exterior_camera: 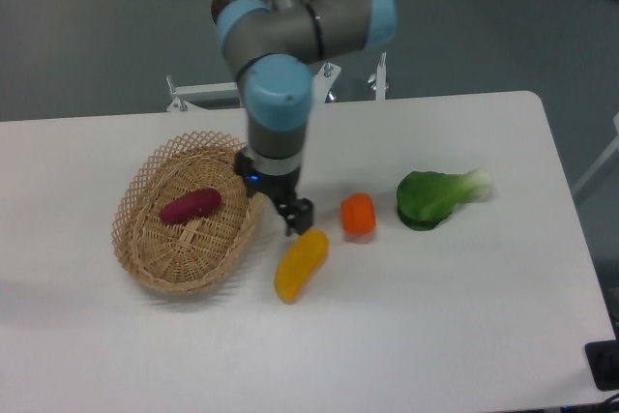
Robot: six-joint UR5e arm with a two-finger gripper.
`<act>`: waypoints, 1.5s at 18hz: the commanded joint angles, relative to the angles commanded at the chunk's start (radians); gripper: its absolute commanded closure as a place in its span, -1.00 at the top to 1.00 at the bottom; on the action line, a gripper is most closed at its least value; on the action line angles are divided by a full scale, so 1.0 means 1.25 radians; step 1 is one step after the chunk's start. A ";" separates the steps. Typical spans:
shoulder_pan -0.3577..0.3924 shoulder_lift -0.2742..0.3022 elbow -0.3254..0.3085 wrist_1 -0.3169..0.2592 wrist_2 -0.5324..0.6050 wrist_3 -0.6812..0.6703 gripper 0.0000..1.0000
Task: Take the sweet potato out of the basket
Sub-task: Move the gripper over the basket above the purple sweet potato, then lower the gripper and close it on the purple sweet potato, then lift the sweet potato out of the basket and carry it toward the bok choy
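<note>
The sweet potato is a small reddish-purple oblong lying inside the oval wicker basket at the left of the table. My gripper hangs just right of the basket's rim, directly above the upper end of a yellow elongated vegetable. Its dark fingers point down and hold nothing that I can see. The gap between the fingers is too small to judge from this view. The gripper is outside the basket, well to the right of the sweet potato.
A small orange pepper sits right of the gripper. A green leafy vegetable with a white stem lies further right. The white table ends near the right and front edges of the view.
</note>
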State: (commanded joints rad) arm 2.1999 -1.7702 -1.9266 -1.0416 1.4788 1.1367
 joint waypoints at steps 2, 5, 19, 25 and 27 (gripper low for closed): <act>-0.022 0.000 -0.021 0.000 -0.001 -0.015 1.00; -0.054 -0.001 -0.044 0.000 -0.001 -0.025 1.00; -0.117 -0.075 -0.064 0.066 0.005 -0.118 1.00; -0.128 -0.071 -0.066 0.067 0.004 -0.169 -0.34; -0.128 -0.068 -0.064 0.066 0.004 -0.169 -0.86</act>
State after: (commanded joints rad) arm 2.0402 -1.8546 -2.0065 -0.9587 1.4834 0.9250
